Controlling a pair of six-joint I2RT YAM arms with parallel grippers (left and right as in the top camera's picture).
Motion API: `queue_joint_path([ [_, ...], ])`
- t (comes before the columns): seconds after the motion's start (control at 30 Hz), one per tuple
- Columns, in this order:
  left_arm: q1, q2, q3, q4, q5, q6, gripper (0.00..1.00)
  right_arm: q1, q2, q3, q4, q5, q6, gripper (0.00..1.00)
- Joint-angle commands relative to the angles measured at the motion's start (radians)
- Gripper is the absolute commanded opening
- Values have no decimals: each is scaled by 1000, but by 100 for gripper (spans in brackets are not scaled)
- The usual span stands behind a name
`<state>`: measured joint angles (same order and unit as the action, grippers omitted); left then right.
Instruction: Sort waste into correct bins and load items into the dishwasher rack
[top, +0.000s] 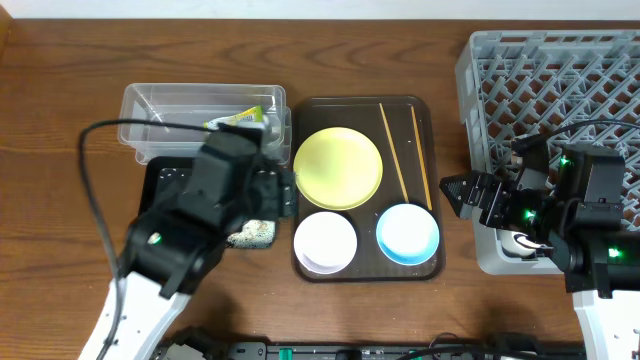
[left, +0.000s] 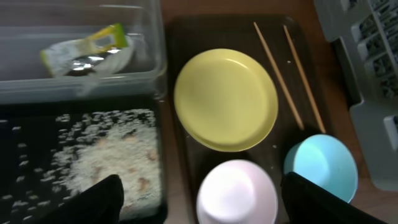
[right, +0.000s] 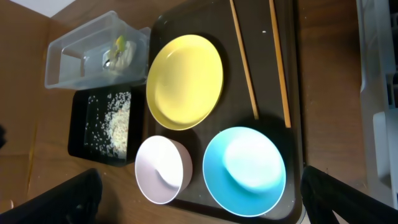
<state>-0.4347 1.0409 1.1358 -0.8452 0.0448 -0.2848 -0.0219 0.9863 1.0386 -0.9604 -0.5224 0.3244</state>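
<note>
Desk: wrapper in tub, rice in black tray, left of the brown tray holding plate, blue bowl, white bowl, chopsticks. Left claw, right claw spread. Waste looks sorted; next, grip a dish for the rack.

Robot lab bench got up as a kitchen clear-up station. Wood-grain counter, with a strip of plain pale wall along its far edge. Left arm and right arm reach in from the near side, black cable looping loose, green indicator lights lit. Kitchen side: catering-type grey dishwasher rack; brown serving tray with yellow plate, white bowl, light blue bowl; clear tub and black tray holding scraps. Dark hardware lines the near edge.
</note>
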Motion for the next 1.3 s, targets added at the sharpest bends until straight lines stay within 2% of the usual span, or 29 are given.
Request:
queue_joint_path([
  [0.0,17,-36,18,-19,-12,48,85,15,-2,8,-1,3,-15,99],
  [0.43,18,-38,18,-21,-12,48,89,15,-2,8,-1,3,-15,99],
  [0.53,19,-83,8,-25,-105,78,89,15,-2,8,-1,3,-15,99],
  [0.6,29,-135,-27,19,-163,83,89,15,-2,8,-1,3,-15,99],
  [0.7,91,-218,-101,121,-161,115,90,15,-2,8,-1,3,-15,99],
  [0.9,242,-418,-346,437,-7,288,90,15,-2,8,-1,2,-15,99],
  [1.0,274,-529,-470,555,27,316,90,15,-2,8,-1,3,-15,99],
  [1.27,275,-771,-726,661,27,318,90,15,-2,8,-1,3,-15,99],
])
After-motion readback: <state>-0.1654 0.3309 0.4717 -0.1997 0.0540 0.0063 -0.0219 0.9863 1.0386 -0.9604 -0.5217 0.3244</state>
